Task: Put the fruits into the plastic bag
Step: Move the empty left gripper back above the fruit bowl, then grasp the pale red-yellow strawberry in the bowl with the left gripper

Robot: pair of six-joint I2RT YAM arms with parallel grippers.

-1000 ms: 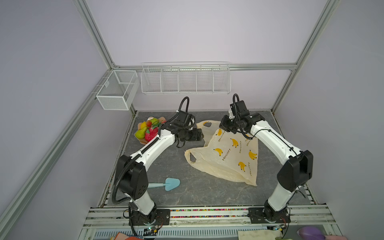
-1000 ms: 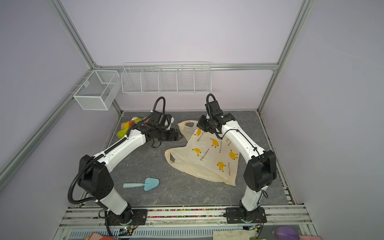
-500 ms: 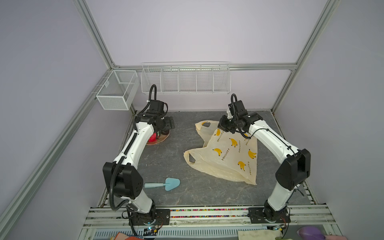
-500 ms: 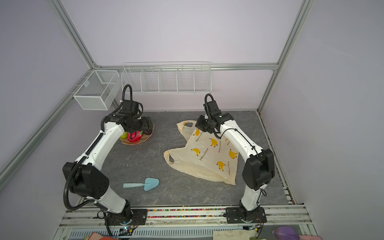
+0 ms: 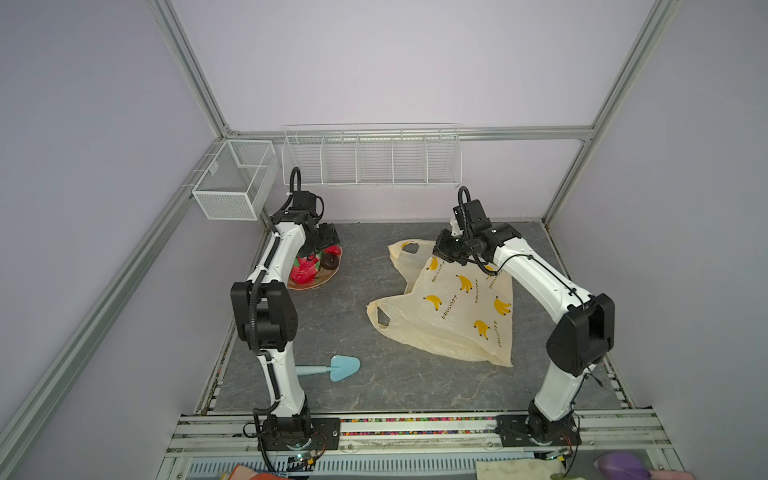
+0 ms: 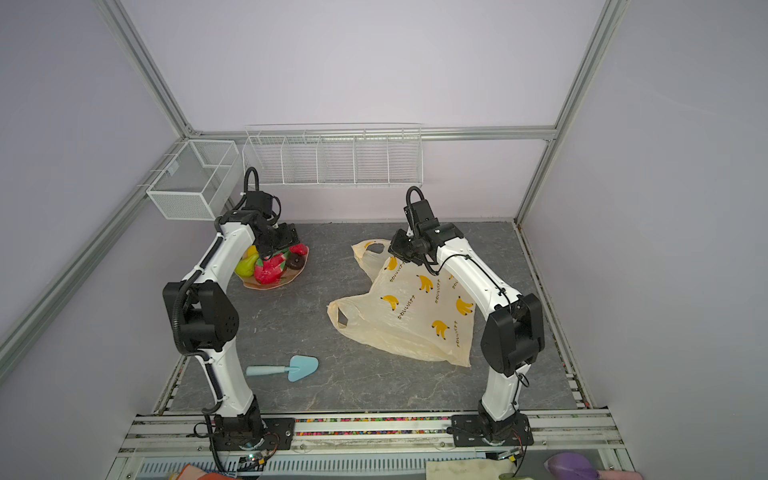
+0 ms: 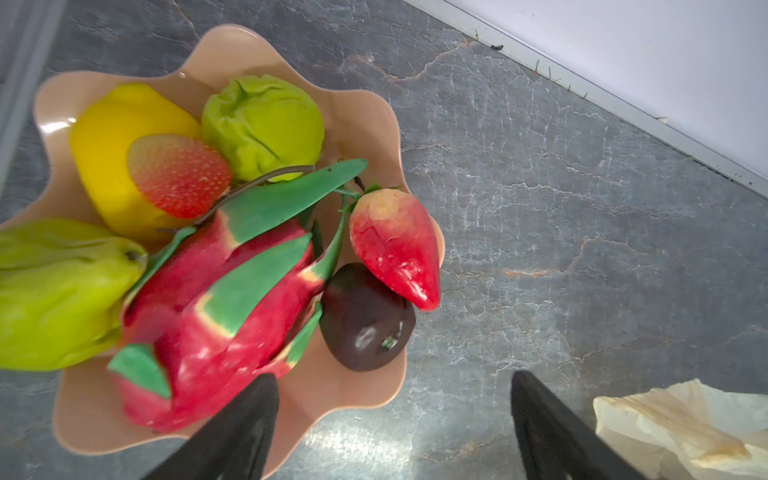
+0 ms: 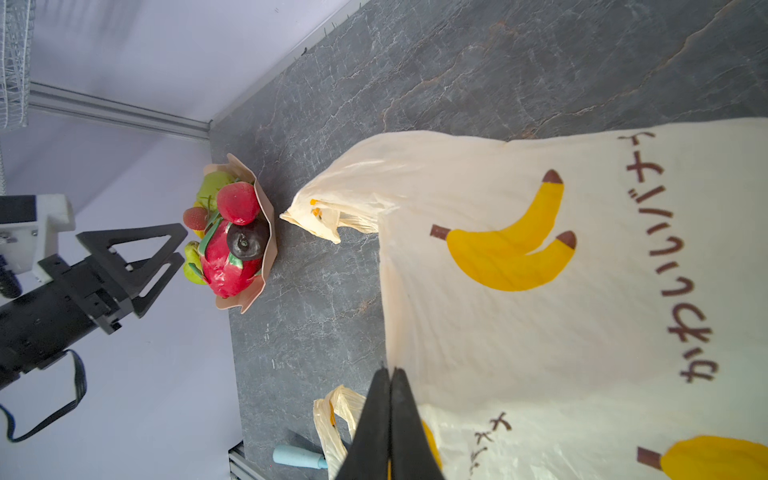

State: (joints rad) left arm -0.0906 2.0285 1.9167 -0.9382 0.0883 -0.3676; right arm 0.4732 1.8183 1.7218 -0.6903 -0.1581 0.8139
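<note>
Plastic bag (image 5: 457, 320) lies with 2 handles toward the fruits (image 5: 305, 268).

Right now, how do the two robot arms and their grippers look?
The left arm and right arm have glossy white shells, black joint housings and black cables. The left gripper and right gripper carry matte black tapering fingers; the left ones are hollow triangles.

We see the fruits (image 6: 272, 266) in a dish (image 7: 361, 112) at the tabletop's (image 6: 316, 299) back left | the plastic bag (image 6: 415, 320) lies to their right | a trowel (image 6: 291, 368) lies in front of both
</note>
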